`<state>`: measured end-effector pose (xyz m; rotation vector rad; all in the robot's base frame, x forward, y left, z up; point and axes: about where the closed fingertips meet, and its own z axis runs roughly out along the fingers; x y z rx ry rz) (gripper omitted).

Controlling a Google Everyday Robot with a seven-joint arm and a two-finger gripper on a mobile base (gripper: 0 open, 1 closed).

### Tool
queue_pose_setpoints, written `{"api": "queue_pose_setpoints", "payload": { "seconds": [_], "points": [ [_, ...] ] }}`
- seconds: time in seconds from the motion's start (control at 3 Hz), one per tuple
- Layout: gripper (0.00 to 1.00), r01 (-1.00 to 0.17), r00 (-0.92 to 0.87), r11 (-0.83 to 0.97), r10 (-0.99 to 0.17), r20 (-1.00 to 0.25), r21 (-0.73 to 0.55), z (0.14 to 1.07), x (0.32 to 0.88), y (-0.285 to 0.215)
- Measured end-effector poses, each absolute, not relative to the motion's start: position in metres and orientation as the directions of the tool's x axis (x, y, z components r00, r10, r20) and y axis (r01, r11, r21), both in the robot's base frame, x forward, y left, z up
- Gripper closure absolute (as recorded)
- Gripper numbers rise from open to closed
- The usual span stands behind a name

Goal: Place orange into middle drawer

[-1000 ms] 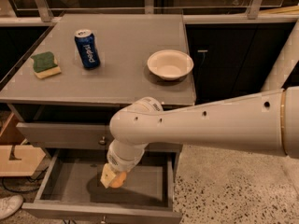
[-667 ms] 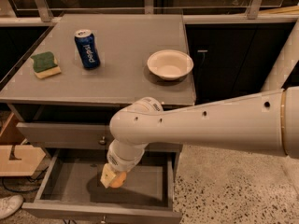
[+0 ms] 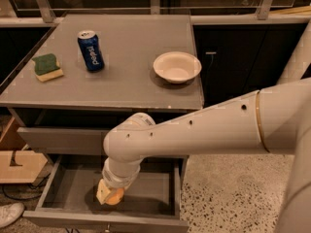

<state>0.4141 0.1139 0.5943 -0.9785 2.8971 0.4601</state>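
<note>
A grey cabinet top (image 3: 126, 89) stands before dark glass, with speckled floor (image 3: 228, 193) to its right. On the top are a blue can (image 3: 91, 50), a green-and-yellow sponge (image 3: 47, 67) near the left edge, and a white bowl (image 3: 177, 67) towards the right, all well apart.

The white arm (image 3: 204, 135) comes in from the right and bends down in front of the cabinet. The gripper (image 3: 111, 194) hangs below the wrist inside the open middle drawer (image 3: 73, 188), closed on the orange (image 3: 116, 196). One pale finger (image 3: 101, 193) lies against the fruit's left side. The other finger is hidden behind the fruit and wrist. The orange sits low over the drawer's grey floor, left of centre; whether it touches the floor cannot be told.

The drawer's front runs off the bottom edge, so little of it shows. The arm covers the middle of the upper drawer (image 3: 58, 141), which is shut. At the left, a wooden piece (image 3: 19, 166) and a white shoe (image 3: 9, 213) are partly cut off.
</note>
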Motion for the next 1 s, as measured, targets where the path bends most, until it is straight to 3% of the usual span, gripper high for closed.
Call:
{"api": "queue_pose_setpoints", "payload": {
  "seconds": [1.0],
  "points": [
    [1.0,-0.501,-0.863,0.82,-0.495,-0.097,0.277,0.5722,0.4136,0.1312]
  ]
}}
